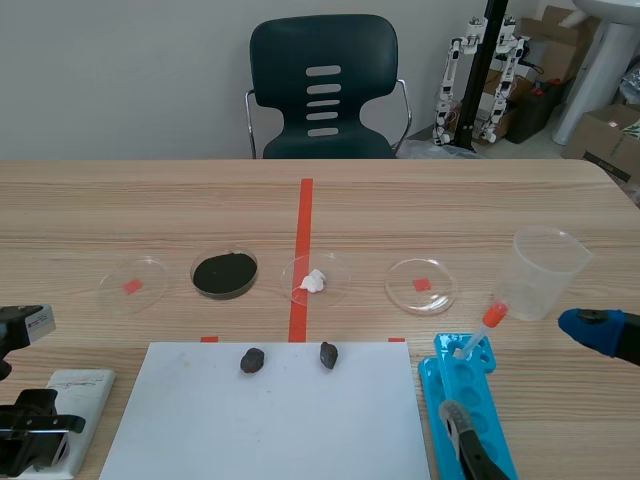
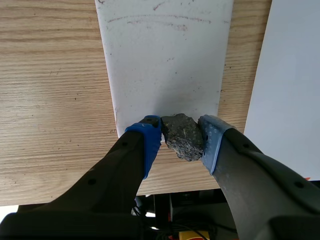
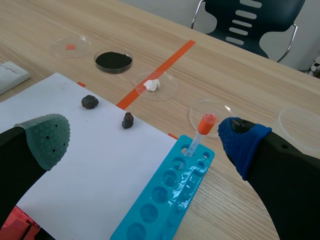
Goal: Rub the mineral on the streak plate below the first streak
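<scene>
L gripper (image 2: 181,139) clamped on mineral (image 2: 184,135): a dark grey, rough, speckled lump, blocky w/ no clear long axis, at near edge of white streak plate (image 2: 165,65). Plate's long axis runs straight ahead of gripper. Faint reddish-brown streak (image 2: 160,21) crosses its far end, well apart from mineral. R gripper (image 3: 145,142) spread wide above blue well tray (image 3: 165,200), beside paper sheet.
</scene>
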Action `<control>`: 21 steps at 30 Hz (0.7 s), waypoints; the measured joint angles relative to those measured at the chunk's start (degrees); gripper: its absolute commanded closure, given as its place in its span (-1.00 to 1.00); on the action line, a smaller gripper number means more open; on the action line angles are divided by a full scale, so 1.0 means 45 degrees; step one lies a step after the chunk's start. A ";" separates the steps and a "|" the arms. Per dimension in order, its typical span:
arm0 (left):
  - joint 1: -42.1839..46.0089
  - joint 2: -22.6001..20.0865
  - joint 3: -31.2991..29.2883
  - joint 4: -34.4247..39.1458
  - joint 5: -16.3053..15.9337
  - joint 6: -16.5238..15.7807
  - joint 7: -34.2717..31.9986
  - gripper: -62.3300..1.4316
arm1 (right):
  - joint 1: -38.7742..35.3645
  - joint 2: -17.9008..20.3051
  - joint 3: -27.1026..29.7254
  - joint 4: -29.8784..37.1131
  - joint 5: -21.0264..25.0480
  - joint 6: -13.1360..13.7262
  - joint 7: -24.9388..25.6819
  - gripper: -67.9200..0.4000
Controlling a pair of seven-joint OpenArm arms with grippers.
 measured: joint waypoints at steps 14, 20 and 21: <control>-0.0005 0.0209 0.0005 -0.0117 -0.0933 -0.0384 -0.0622 0.69 | 0.0000 0.0000 0.0000 0.0000 0.0000 0.0005 0.0000 -0.84; -0.0136 0.0238 0.0019 -0.0024 0.1583 0.1088 -0.0593 0.69 | 0.0000 0.0000 0.0000 0.0000 0.0000 0.0000 0.0000 -0.84; -0.0136 0.0228 0.0019 -0.0024 0.1651 0.1112 -0.0593 0.69 | 0.0000 0.0000 0.0000 0.0000 0.0000 0.0000 0.0000 -0.84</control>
